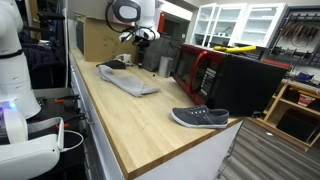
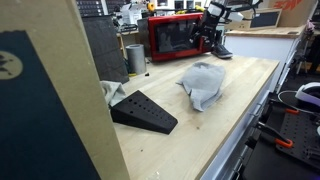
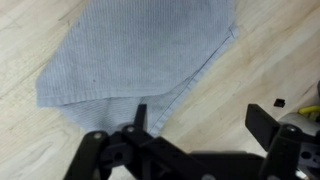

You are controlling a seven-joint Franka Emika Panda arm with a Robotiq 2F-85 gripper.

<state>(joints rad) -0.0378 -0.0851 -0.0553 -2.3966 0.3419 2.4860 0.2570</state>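
The tool [image 3: 200, 118] hangs wide open and empty above the table [image 3: 270, 60], near a grey cloth [image 3: 140, 50] lying flat; a shoe [image 1: 200, 117] sits well apart.

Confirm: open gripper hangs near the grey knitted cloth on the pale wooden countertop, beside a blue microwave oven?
Wrong colour: the microwave oven is red, in both exterior views. The gripper is open near the grey knitted cloth on the pale wooden countertop.
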